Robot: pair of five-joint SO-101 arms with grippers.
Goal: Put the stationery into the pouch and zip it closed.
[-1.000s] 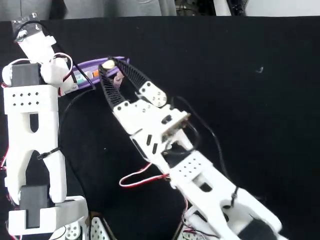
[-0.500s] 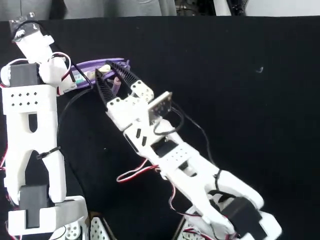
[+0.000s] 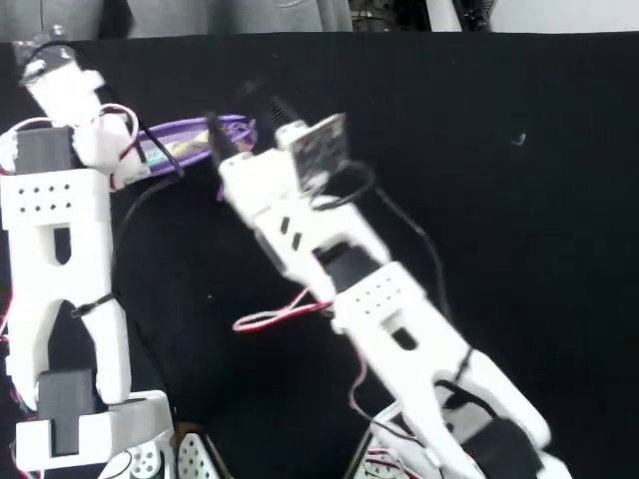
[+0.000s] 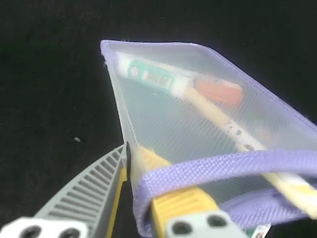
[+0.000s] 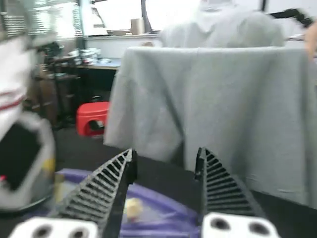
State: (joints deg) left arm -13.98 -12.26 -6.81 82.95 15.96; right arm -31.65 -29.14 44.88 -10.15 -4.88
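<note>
The fingers of the left gripper (image 4: 132, 151) are pressed together on the purple edge band of the pouch (image 4: 163, 124). A yellow pad lies on one side of the band and a grey ribbed finger (image 4: 94, 183) on the other.

Through the clear, ribbed wall of the pouch we see a green and white pen (image 4: 148, 75). Its label has some print, but it is too small for us to read. An orange piece (image 4: 218, 91) sits at the end of the pen. A long pale yellow pencil (image 4: 233, 134) with small dark marks runs toward the mouth of the pouch. There it passes between the two purple bands, which stand apart.

The right gripper (image 5: 166, 156) has its two black ribbed fingers (image 5: 106, 188) well apart, and nothing is between them. It hangs over the pouch, and under it a small pale yellow piece (image 5: 131, 208) lies on the purple material.

In the high view the pouch lies at the far left of the black table (image 3: 499, 150), between the heads of the two white arms. The right arm comes from the near right, with a red and white cable (image 3: 275, 317) beside it. Beyond the far edge of the table hang a grey cloth (image 5: 223, 99) and, to the left of it, stands a red stool (image 5: 94, 119).
</note>
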